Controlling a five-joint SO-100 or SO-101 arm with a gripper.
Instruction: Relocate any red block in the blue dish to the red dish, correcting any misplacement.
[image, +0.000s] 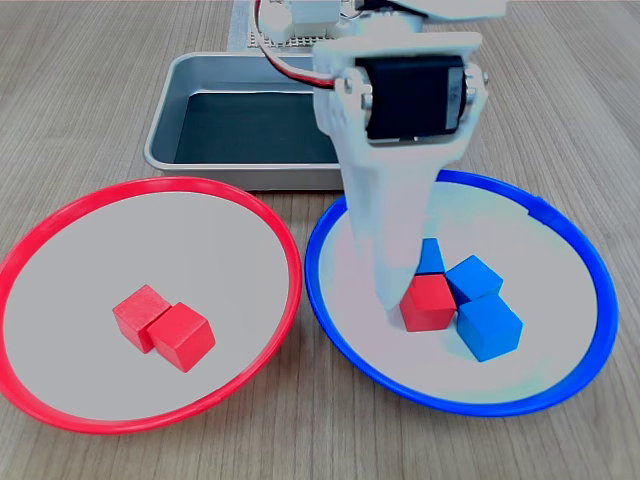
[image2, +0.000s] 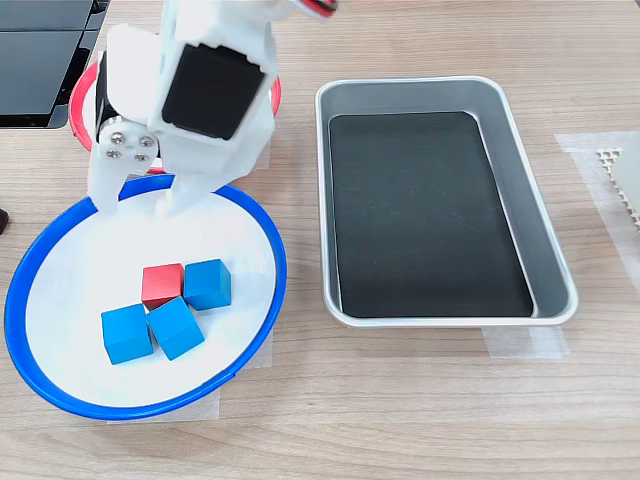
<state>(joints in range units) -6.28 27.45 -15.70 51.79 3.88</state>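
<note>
Wood-grain tabletop (image: 90, 90) carries a metal tray (image2: 545, 300) and two dishes side by side. Inspection of the blue dish (image: 590, 260): one red block (image: 430, 300) lies misplaced among three blue cubes (image: 490, 325), touching at least two of them. The red dish (image: 60, 395) holds two red cubes (image: 165, 325), touching each other.

My gripper (image: 395, 295) stands low inside the blue dish, tip just beside the red block in the first exterior view; the second exterior view suggests it hangs above and behind. I cannot tell how wide my jaws stand.

Assessment: the block looks light, rigid, smooth-faced and not fragile. Best hold is across two opposite free faces; the blue neighbours crowd the others and may be dragged along.
</note>
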